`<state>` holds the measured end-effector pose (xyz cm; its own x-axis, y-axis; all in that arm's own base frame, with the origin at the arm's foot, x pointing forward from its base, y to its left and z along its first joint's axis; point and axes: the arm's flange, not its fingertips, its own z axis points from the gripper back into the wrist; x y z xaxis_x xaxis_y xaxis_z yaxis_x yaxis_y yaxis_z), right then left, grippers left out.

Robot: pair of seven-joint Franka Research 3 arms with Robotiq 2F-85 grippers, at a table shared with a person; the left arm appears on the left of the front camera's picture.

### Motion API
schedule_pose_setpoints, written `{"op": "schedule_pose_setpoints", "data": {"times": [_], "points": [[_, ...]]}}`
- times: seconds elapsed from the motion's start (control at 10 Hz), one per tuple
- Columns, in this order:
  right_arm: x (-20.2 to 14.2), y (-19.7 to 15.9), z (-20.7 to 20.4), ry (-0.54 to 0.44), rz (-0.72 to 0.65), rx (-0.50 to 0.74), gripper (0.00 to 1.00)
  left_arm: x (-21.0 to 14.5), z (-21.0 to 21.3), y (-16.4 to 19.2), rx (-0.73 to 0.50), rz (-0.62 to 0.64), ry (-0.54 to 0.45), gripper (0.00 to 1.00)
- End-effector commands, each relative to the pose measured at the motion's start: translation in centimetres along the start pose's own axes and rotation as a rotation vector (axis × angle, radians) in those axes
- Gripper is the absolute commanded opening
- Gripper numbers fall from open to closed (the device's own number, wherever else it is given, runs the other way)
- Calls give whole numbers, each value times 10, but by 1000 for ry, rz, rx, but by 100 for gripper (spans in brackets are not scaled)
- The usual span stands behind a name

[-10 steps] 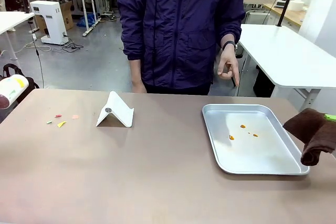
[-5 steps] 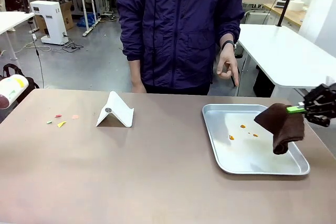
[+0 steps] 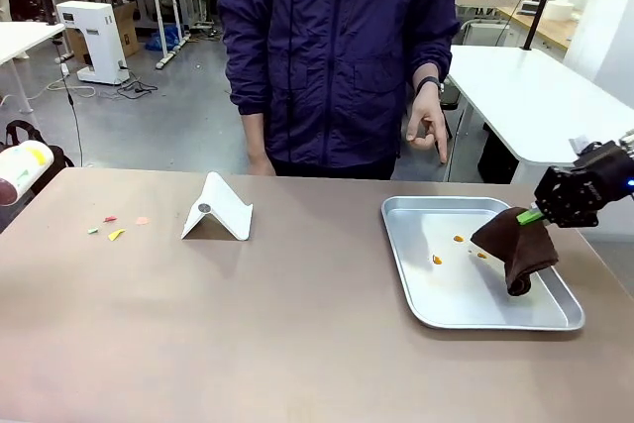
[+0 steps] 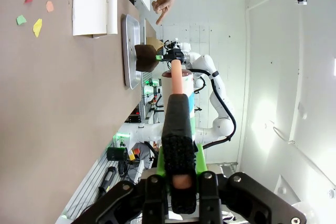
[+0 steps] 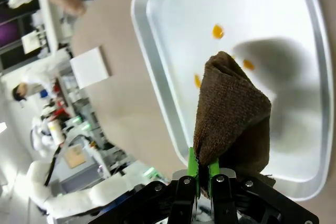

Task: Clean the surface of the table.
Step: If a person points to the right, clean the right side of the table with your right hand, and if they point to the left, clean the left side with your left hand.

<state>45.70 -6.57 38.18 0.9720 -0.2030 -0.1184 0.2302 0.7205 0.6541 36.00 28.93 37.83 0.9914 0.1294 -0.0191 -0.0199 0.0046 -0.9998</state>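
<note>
Spreading wide beneath the right gripper (image 3: 533,215), the table (image 3: 287,344) has a smooth, matte brownish-tan top. Its long axis runs from the robot's left to its right, and its long sides face the robot and the person. This gripper is clamped on a dark brown cloth (image 3: 515,250), which hangs from its pads into a silver tray (image 3: 396,257) directly below. Small orange spots (image 3: 437,260) lie just beside the cloth. Well away from this gripper, toward the left arm's side, sit a white folded stand (image 3: 218,210) and coloured scraps (image 3: 116,234). The left gripper (image 4: 179,174) is closed on what seems a white spray bottle, and the tabletop lies off to one side of it.
</note>
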Motion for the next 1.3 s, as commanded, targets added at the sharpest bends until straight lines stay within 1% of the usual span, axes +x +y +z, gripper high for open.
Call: {"op": "schedule_pose_setpoints", "data": {"times": [0.0,0.1,0.2,0.4,0.6,0.8,1.0,1.2], "points": [[21,12,-10,-52,12,-111,8,-3,0,-3,0,0,7,0],[30,15,-14,-83,56,-142,1,-3,0,-3,0,0,7,0],[38,13,-16,-137,92,-157,0,-3,0,-3,0,0,7,0],[50,12,-22,-212,180,-171,0,-3,0,-3,0,0,7,0],[63,9,-49,-151,211,-163,0,-3,0,-3,0,0,7,0],[73,6,-79,-100,256,-127,0,-3,0,-3,0,0,7,0],[81,5,-106,-24,274,-86,0,-3,0,-3,0,0,7,0],[87,9,-117,25,271,-36,0,-3,0,-3,0,0,7,0]]}}
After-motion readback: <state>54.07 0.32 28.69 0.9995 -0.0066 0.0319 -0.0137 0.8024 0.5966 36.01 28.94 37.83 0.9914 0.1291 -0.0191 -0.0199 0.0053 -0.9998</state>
